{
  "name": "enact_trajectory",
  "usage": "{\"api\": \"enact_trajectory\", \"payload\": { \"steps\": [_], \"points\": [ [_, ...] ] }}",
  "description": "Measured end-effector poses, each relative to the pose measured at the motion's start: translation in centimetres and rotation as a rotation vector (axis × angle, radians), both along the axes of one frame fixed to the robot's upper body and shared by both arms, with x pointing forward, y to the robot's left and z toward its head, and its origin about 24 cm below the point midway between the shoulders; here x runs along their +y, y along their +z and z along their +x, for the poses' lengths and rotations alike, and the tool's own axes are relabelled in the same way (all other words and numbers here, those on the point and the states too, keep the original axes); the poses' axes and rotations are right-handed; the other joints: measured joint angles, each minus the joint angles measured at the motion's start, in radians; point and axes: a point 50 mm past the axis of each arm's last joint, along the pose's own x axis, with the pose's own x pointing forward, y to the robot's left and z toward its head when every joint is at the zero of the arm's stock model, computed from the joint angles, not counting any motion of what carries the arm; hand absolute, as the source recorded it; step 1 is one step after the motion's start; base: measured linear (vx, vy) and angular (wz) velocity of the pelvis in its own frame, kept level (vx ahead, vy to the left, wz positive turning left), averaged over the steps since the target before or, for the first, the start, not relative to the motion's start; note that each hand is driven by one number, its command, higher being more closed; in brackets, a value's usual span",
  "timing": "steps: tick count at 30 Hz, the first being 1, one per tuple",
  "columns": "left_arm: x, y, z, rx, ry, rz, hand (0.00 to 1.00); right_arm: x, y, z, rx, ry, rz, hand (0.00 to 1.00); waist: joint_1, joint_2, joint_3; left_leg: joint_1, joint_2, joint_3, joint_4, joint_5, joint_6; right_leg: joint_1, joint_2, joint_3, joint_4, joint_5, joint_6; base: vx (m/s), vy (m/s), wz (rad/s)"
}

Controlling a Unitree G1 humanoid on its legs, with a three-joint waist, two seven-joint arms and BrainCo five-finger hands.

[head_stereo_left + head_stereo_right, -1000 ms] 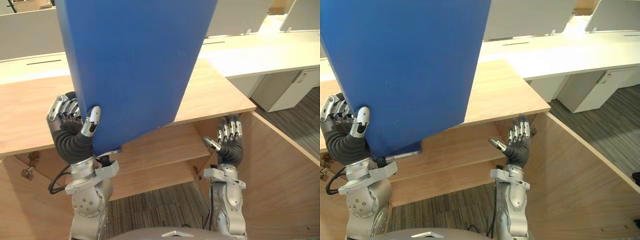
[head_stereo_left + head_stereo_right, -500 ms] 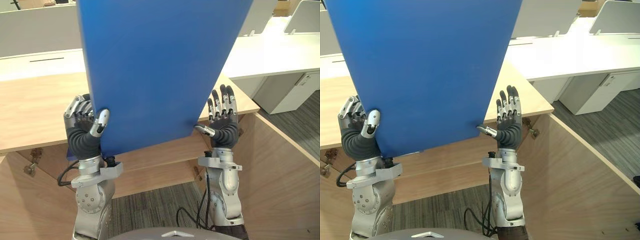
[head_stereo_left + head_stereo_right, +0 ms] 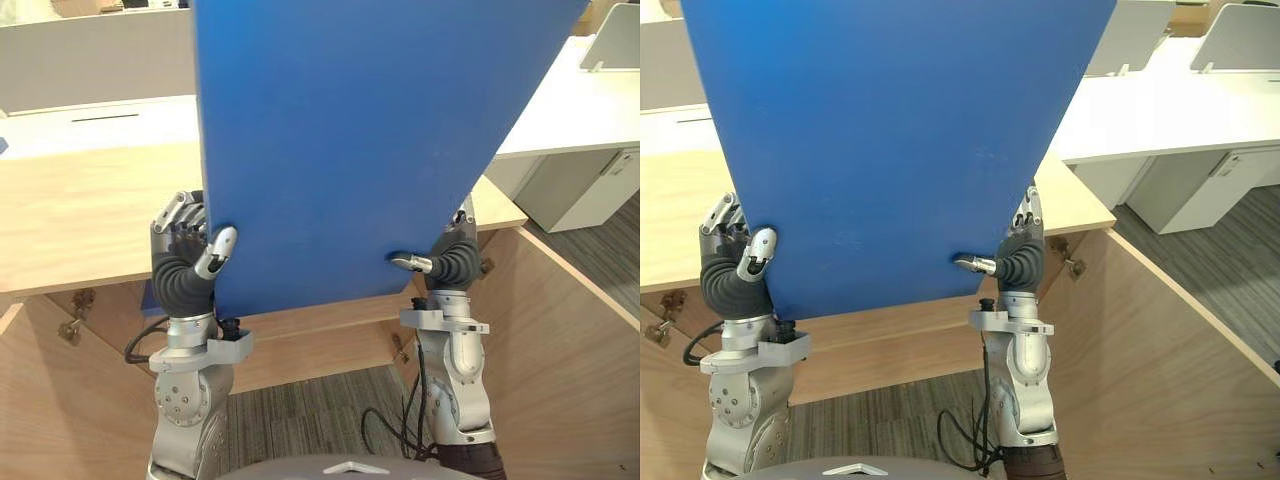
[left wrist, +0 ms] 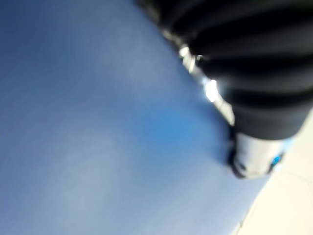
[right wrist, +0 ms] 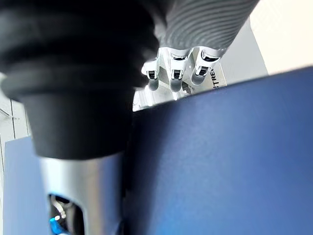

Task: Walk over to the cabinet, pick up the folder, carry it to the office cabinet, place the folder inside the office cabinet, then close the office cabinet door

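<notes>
The smooth, flat blue folder (image 3: 350, 150) stands upright above the pale wood-grain cabinet (image 3: 80, 225) top, pinched at its lower corners: the left hand (image 3: 185, 268) curls fingers behind and thumb in front, the right hand (image 3: 452, 262) likewise, thumb pressed on the matte face

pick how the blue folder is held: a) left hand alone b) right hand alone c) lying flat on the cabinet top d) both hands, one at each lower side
D: the left hand and the right hand each pinch a lower side of the folder.
</notes>
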Motion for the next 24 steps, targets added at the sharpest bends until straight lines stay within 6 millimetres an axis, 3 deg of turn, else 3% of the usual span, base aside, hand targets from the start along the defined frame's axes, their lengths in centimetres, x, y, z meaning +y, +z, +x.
{"api": "enact_trajectory", "payload": {
  "steps": [4,5,20,21,24],
  "points": [
    [-0.2,-0.3,0.2,0.009,-0.034,0.013,1.0,-0.1,-0.1,0.1,0.01,0.01,-0.027,0.0,0.002,-0.003,-0.001,-0.003,0.0,-0.003,0.0,0.004,0.001,-0.001,0.0,-0.003,0.001,0.001,0.001,0.0,0.0,0.0],
    [-0.2,-0.3,0.2,0.009,-0.036,0.016,1.0,-0.1,-0.1,0.1,0.01,0.014,-0.034,1.0,0.002,-0.003,-0.002,-0.003,0.0,-0.003,0.0,0.005,0.0,-0.001,0.0,-0.003,0.001,0.001,0.001,0.0,0.0,0.0],
    [-0.2,-2.0,0.9,0.077,-0.063,0.076,1.0,0.5,-1.5,1.2,0.077,0.132,-0.163,1.0,0.016,-0.023,-0.013,-0.02,0.0,-0.026,0.0,0.02,0.002,-0.007,-0.001,-0.024,0.001,0.005,-0.001,-0.01,-0.003,0.04],
    [-0.2,-2.0,1.0,0.078,-0.063,0.076,0.0,0.5,-1.5,1.2,0.076,0.136,-0.165,1.0,0.016,-0.023,-0.013,-0.02,0.0,-0.026,0.0,0.02,0.002,-0.007,-0.001,-0.024,0.0,0.005,-0.001,0.0,0.0,0.0],
    [-0.2,-2.6,1.1,0.103,-0.069,0.096,0.0,0.6,-1.5,1.2,0.074,0.148,-0.169,1.0,0.016,-0.023,-0.013,-0.021,0.0,-0.026,0.0,0.021,0.001,-0.008,-0.001,-0.023,-0.002,0.005,-0.001,0.0,0.0,0.0]
  ]
}}
